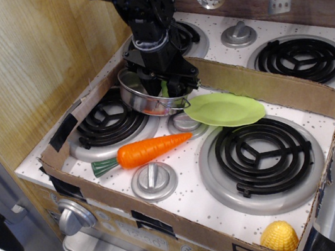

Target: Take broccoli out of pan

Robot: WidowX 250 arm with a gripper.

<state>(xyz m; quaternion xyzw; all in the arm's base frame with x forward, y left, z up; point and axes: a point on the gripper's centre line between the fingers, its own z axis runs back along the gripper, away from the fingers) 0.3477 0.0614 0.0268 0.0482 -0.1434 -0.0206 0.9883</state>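
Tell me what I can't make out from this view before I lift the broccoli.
- Broccoli: only a thin green sliver shows; the gripper covers the rest.
- Whether the jaws have closed on it: hidden by the gripper body and the pan wall.
- Pan's inside: blocked by the arm.
- Corn: partly behind the cardboard edge.

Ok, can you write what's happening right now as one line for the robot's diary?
step: grasping broccoli | pincer: down inside pan | broccoli: sliver visible, still in pan | grip: unclear | plate: beside pan
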